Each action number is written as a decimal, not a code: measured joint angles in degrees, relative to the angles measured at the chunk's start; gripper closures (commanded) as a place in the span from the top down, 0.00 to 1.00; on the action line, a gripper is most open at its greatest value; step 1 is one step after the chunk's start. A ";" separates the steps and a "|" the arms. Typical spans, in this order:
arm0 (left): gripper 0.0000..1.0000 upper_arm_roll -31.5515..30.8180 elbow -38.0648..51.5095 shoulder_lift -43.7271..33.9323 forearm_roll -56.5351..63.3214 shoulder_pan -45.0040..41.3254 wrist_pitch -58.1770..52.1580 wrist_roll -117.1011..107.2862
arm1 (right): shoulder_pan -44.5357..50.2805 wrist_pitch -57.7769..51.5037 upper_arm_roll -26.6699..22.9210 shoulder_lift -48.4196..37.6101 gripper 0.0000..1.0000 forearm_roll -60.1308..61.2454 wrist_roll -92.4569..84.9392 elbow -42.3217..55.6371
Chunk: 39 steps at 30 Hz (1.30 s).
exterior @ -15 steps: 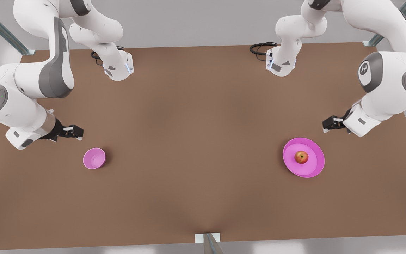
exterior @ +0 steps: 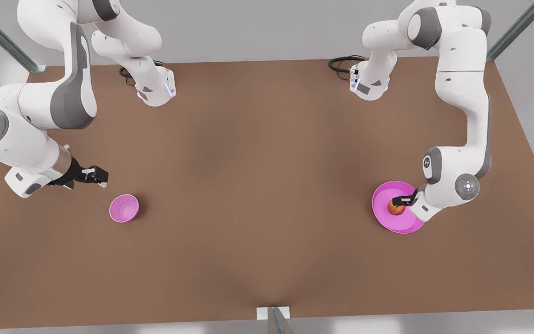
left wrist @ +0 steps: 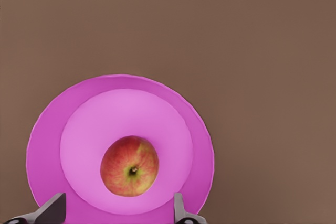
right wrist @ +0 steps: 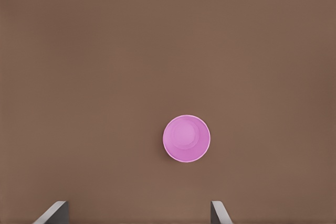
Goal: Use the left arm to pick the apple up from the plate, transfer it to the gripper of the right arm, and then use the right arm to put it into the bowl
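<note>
The small red-and-yellow apple lies in the middle of the wide pink plate on the front view's right. My left gripper hangs close over the apple, open, with one finger on each side above it and not touching it. On the front view's left stands the small deep pink bowl, which holds nothing. My right gripper waits open above the table, just up and to the left of the bowl.
The brown table carries both arm bases at its far edge, each with a black cable beside it. A metal bracket sits at the near edge. Wide bare tabletop separates bowl and plate.
The left arm has swung down and forward, so its gripper now sits right over the apple instead of beyond the plate's far rim. The right arm has barely shifted.
</note>
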 measured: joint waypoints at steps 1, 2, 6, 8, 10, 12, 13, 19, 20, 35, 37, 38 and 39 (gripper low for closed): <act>1.00 0.00 -0.26 0.58 -0.01 0.09 1.69 0.01 | -0.03 0.02 0.00 0.00 1.00 0.00 -0.01 -0.01; 1.00 0.00 -0.43 1.11 -0.02 0.13 3.12 0.02 | -0.06 0.04 0.00 0.00 1.00 0.00 -0.02 -0.02; 1.00 -0.01 -2.84 2.12 -0.05 0.05 6.96 0.08 | -0.20 0.09 0.00 0.00 1.00 0.03 -0.06 -0.02; 1.00 -0.01 -3.39 3.06 -0.06 -0.06 8.11 0.11 | -0.23 0.11 0.00 0.00 1.00 0.05 -0.08 -0.02; 1.00 -0.01 -3.64 3.98 -0.06 -0.09 8.91 0.15 | -0.26 0.12 0.00 0.00 1.00 0.06 -0.09 -0.02; 1.00 -0.01 -3.94 4.84 -0.07 -0.10 9.48 0.18 | -0.26 0.13 0.00 0.00 1.00 0.06 -0.11 -0.02; 1.00 -0.01 -4.00 5.25 -0.07 -0.10 9.70 0.19 | -0.26 0.13 0.00 0.00 1.00 0.06 -0.11 -0.02; 1.00 -0.04 -4.14 6.37 -0.07 -0.07 10.45 0.27 | -0.26 0.14 0.00 0.00 1.00 0.07 -0.15 -0.02; 1.00 -0.04 -4.14 6.61 -0.07 -0.03 10.53 0.28 | -0.26 0.14 0.00 0.00 1.00 0.07 -0.15 -0.02; 0.81 -0.09 -3.83 7.86 0.06 0.07 10.93 0.41 | -0.11 0.14 0.18 0.00 1.00 0.07 -0.19 -0.02; 0.81 -0.10 -3.75 8.10 0.06 0.07 10.96 0.43 | 0.14 0.11 0.90 -0.14 1.00 0.07 -0.13 0.06; 0.81 -0.10 -3.73 8.14 0.06 0.07 10.97 0.44 | 0.10 0.09 1.83 -0.27 1.00 0.07 -0.11 0.12; 0.80 -0.09 -3.70 8.15 0.08 0.04 10.97 0.45 | 0.01 0.06 3.12 -0.45 1.00 0.07 -0.07 0.21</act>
